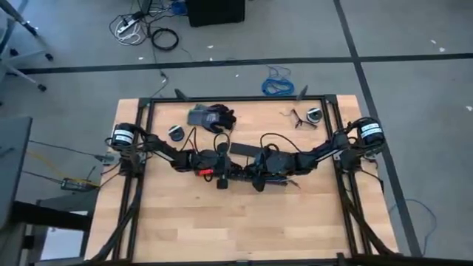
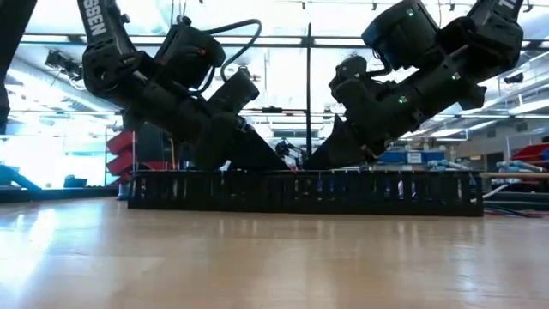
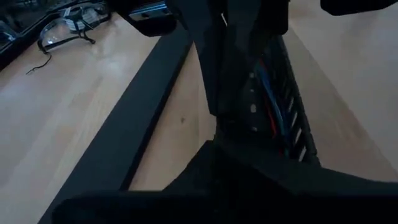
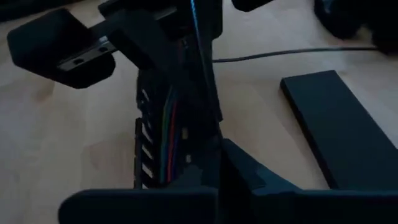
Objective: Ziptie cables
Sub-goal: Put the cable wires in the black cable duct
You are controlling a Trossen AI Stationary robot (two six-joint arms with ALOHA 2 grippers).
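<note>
Cables (image 4: 169, 134) lie inside a long slotted black channel (image 2: 300, 190) at the middle of the table (image 1: 185, 229), its long axis running left to right between the two arms. Both arms reach inward over it: the left end effector (image 1: 219, 164) from one side, the right end effector (image 1: 255, 168) from the other, about equally near, each pressed against the channel. I cannot tell whether either is open or clamped. A flat black strip (image 4: 339, 127) lies just beside the channel.
</note>
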